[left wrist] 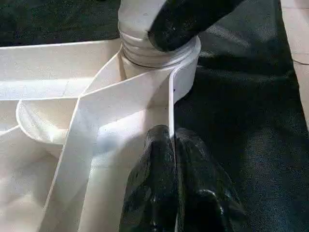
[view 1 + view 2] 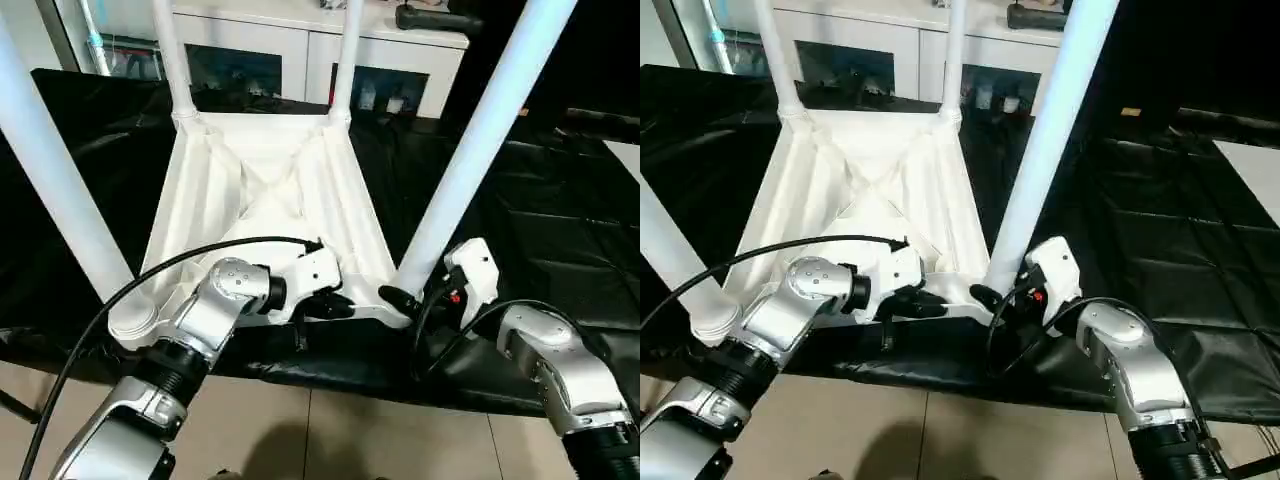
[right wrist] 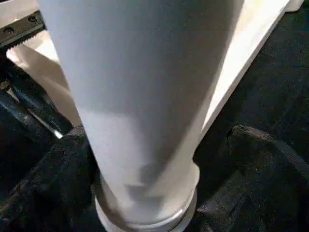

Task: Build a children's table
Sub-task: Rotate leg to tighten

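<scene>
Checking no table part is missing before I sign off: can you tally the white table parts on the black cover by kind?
Tabletop, lying underside up: 1
Legs standing in its corner sockets: 4, near left, near right, far left, far right
Total: 5

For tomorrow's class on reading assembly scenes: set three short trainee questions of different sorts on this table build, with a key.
1. True or false: all four legs stand in the tabletop's corner sockets.
2. The left gripper is: A) open above a leg, B) shut on the tabletop's near rim, C) holding a cable.
3. Which leg do the right gripper's open fingers straddle?

Key
1. True: two far legs, two near ones.
2. B: its fingers pinch the thin rim wall.
3. The near right leg, close to its base at the socket.
</scene>
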Controlling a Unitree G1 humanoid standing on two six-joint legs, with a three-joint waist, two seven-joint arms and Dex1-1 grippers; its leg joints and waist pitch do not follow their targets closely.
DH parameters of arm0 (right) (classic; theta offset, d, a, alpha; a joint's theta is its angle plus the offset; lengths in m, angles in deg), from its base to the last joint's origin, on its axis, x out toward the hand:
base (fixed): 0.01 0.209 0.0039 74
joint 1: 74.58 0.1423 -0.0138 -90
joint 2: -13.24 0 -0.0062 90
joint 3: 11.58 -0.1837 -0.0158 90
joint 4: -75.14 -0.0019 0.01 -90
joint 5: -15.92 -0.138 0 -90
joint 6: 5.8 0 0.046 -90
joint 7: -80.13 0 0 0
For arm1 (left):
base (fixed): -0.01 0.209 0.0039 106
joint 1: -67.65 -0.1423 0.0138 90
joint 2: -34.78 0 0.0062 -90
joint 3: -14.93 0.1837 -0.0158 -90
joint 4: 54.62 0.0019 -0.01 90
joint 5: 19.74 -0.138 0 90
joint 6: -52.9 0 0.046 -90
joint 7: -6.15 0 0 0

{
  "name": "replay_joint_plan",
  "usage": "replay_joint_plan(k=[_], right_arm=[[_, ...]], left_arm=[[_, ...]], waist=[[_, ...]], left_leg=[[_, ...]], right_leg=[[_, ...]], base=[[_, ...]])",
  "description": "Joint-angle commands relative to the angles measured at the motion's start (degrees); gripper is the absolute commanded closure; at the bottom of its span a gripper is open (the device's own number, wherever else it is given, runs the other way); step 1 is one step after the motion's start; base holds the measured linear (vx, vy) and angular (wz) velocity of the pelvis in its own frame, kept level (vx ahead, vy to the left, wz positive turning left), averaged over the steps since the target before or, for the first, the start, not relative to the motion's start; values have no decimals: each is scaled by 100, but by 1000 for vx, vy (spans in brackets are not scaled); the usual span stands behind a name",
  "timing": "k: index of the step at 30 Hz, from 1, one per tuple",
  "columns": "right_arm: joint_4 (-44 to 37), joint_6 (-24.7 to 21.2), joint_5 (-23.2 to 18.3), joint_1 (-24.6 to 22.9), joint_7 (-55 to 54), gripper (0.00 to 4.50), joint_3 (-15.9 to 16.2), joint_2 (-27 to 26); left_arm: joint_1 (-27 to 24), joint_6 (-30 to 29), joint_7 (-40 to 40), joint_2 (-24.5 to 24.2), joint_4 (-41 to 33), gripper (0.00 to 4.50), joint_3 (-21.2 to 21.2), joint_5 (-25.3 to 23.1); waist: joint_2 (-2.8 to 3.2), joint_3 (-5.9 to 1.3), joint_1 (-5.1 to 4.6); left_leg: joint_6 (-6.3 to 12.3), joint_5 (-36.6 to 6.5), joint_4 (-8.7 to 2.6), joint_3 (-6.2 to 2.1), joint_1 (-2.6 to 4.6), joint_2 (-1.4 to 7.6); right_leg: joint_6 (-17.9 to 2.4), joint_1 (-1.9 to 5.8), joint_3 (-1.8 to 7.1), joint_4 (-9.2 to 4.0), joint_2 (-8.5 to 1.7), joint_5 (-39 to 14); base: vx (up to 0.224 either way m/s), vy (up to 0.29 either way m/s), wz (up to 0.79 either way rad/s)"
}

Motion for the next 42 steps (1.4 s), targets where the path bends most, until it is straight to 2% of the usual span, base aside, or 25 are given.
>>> replay_joint_plan(k=[1, 2, 5, 6, 7, 8, 15, 21, 23, 26, 40, 42], right_arm=[[162, 112, 34, 95, 52, 21, -128, 4], [162, 112, 34, 95, 52, 49, -128, 4], [234, 161, 34, 119, 134, 60, -94, 24], [256, 180, 25, 123, 164, 79, -76, 36], [268, 189, 23, 123, 173, 79, -70, 40], [286, 205, 22, 123, 185, 99, -61, 45], [370, 269, 88, 122, 266, 152, -28, 80], [484, 353, 220, 132, 279, 152, 36, 123], [541, 267, 107, 181, 266, 121, -38, 43], [544, 293, 155, 199, 248, 100, 3, 28], [583, 353, 170, 194, 305, 100, 85, 0], [492, 267, 2, 181, 312, 100, -50, -86]], left_arm=[[145, 335, -76, 140, -26, 450, 2, 173], [145, 335, -76, 140, -26, 450, 2, 173], [152, 360, -51, 127, 7, 450, -9, 160], [155, 361, -47, 124, 11, 450, -17, 159], [156, 366, -45, 121, 19, 450, -20, 156], [156, 374, -41, 116, 31, 450, -24, 151], [169, 419, -24, 97, 101, 450, -37, 134], [195, 433, -26, 78, 148, 450, -50, 134], [194, 447, -24, 69, 160, 450, -61, 134], [194, 457, -25, 60, 174, 450, -66, 128], [243, 484, -31, 30, 246, 450, -86, 120], [237, 483, -35, 22, 238, 450, -81, 116]], waist=[[-81, -386, -23], [-100, -382, -26], [-92, -375, -23], [-90, -374, -25], [-88, -372, -24], [-105, -373, -25], [-99, -372, -31], [-98, -371, -33], [-96, -369, -39], [-96, -367, -43], [-89, -361, -43], [-89, -361, -46]], left_leg=[[405, -658, -379, 19, 28, 80], [412, -676, -381, 21, 26, 79], [383, -760, -387, 18, 28, 82], [378, -765, -390, 16, 28, 82], [372, -783, -391, 16, 31, 85], [372, -776, -390, 15, 26, 82], [380, -798, -390, 17, 28, 83], [354, -817, -396, 10, 21, 81], [348, -834, -398, 11, 19, 81], [338, -843, -401, 8, 18, 80], [303, -941, -413, 5, 25, 84], [310, -957, -413, 5, 20, 82]], right_leg=[[-1140, 313, 119, -364, -229, -997], [-1138, 311, 117, -371, -228, -1031], [-1088, 307, 120, -386, -232, -1200], [-1080, 307, 120, -388, -231, -1223], [-1079, 301, 118, -391, -234, -1250], [-1066, 305, 116, -389, -235, -1286], [-1047, 295, 117, -400, -233, -1331], [-1019, 296, 114, -403, -234, -1404], [-1013, 295, 115, -408, -234, -1425], [-1010, 295, 112, -410, -234, -1453], [-983, 281, 114, -428, -236, -1558], [-981, 284, 116, -428, -238, -1556]], base=[[0, 0, 0], [0, 0, 0], [0, 0, 0], [0, 0, 0], [0, 0, 0], [0, 0, 0], [0, 0, 0], [0, 0, 0], [0, 0, 0], [0, 0, 0], [0, 0, 0], [0, 0, 0]])
